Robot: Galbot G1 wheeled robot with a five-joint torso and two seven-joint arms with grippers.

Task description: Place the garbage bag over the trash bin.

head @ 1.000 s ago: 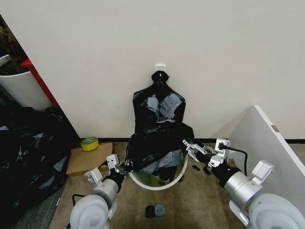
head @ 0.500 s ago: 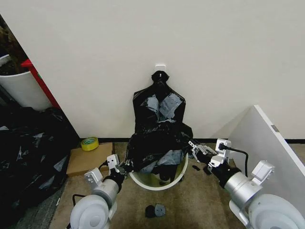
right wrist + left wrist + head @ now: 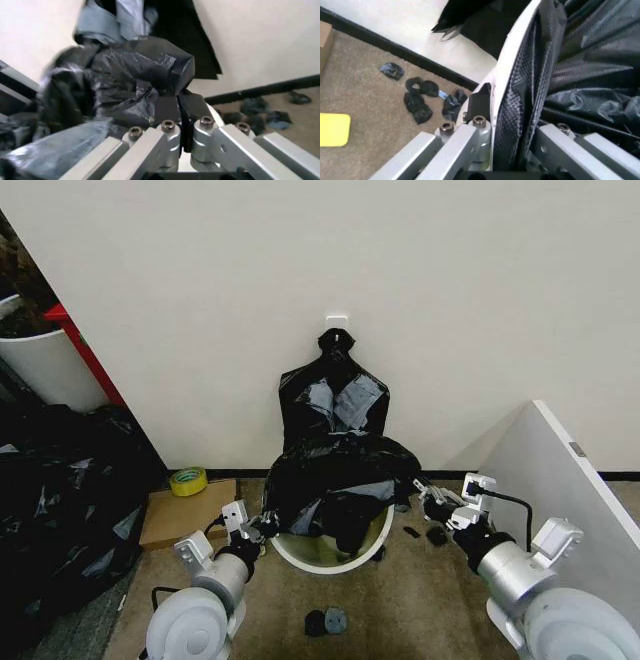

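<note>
Where pinched, wrinkly glossy garbage bag (image 3: 335, 480).

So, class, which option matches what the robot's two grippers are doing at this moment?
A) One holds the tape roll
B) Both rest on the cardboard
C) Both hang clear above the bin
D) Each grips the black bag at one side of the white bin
D: the left gripper and right gripper each pinch the garbage bag at opposite sides of the trash bin.

A roll of yellow tape (image 3: 187, 480) sits on a flat cardboard box (image 3: 183, 511). A big heap of black plastic (image 3: 60, 510) lies beside it.
</note>
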